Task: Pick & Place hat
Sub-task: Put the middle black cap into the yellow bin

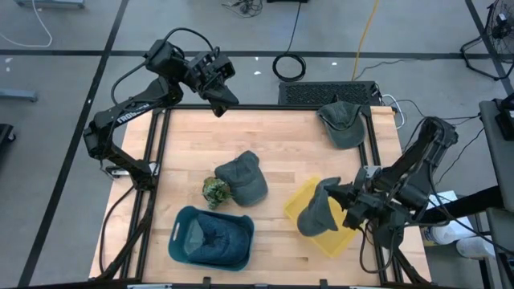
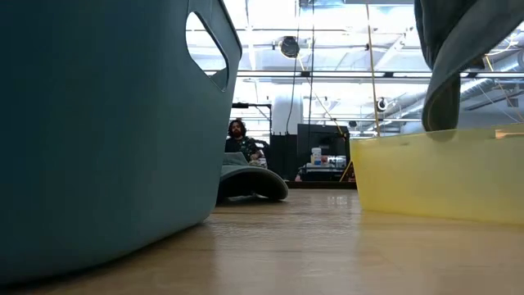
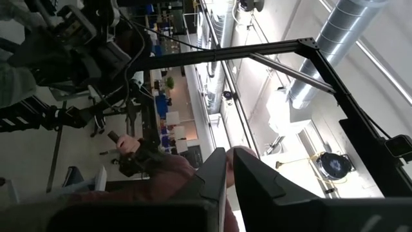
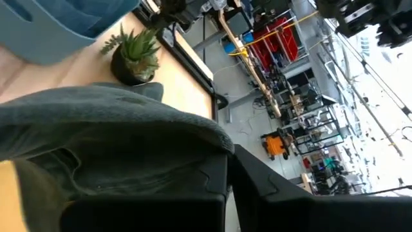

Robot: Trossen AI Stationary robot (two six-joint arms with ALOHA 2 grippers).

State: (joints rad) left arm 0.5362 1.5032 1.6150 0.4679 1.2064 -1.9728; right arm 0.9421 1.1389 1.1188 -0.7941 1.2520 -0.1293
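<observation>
My right gripper (image 1: 344, 195) is shut on a grey hat (image 1: 316, 210), which hangs over the yellow bin (image 1: 341, 241) at the table's near right. In the low view this hat (image 2: 458, 49) drops down to the bin's rim (image 2: 434, 143). A second grey hat (image 1: 245, 178) lies on its underside at the table's middle, and a third (image 1: 341, 124) lies at the far right corner. My left gripper (image 1: 225, 104) is shut on nothing, raised above the table's far left edge. My right gripper pinches the grey hat's cloth at an upper edge (image 4: 212, 145) between its two fingers. The fingers come roughly level from the table's right side. The hat hangs slack below them, with its lower end (image 2: 442, 123) at the yellow bin's rim.
A blue basket (image 1: 210, 237) with dark cloth inside stands at the near left. A small potted plant (image 1: 214, 191) sits beside the middle hat. A black metal frame (image 1: 157, 152) borders the wooden table. A person sits in the room beyond (image 2: 237, 135).
</observation>
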